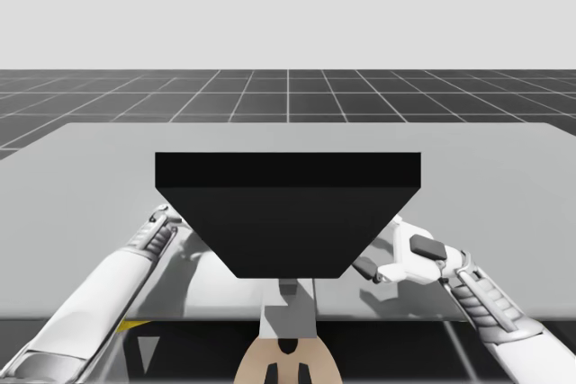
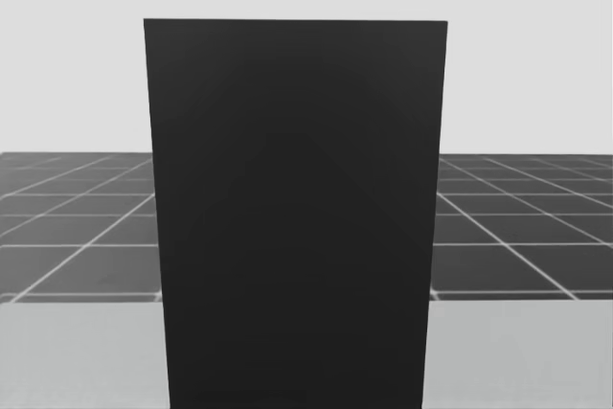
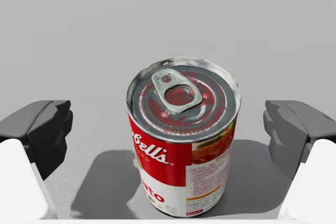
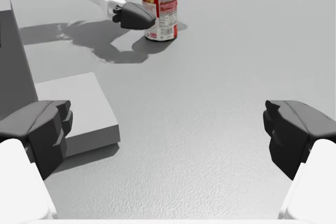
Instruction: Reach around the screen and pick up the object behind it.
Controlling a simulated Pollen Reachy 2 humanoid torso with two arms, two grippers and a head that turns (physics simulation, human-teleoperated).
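Left wrist view puts the can (image 3: 184, 145) upright on the grey tabletop (image 3: 79, 35). Its wall is red and white, its lid silver with a pull tab, and it stands between the two fingers of my left hand (image 3: 169, 132). That hand is wide open: each dark pad (image 3: 50, 129) is clear of the can, with tabletop showing in the gap on both sides, so it has hold of nothing. I judge the can to be stiff metal, not fragile, and fairly heavy for its bulk if it is full. Its wall is smooth and round, so flat pads would meet it along narrow lines, and it could turn or slide down if squeezed lightly or off centre. The best hold looks to be across the full width at about mid-height of the wall, below the lid's rim and above the foot. The pads should close evenly from opposite sides, so that neither shoves the can over first. In the right wrist view the same can sits well ahead, the left hand's fingers to either side of it. My right hand (image 4: 168, 135) hangs open over bare tabletop and holds nothing, and a pale grey block (image 4: 79, 108) lies just beside one of its fingers. In the high view the black screen (image 1: 288, 213) stands mid-tabletop, my left arm (image 1: 135, 263) passing round its left edge and my right hand near its right edge. In the head view the screen stands squarely in front, so I take the can to be on its far side.
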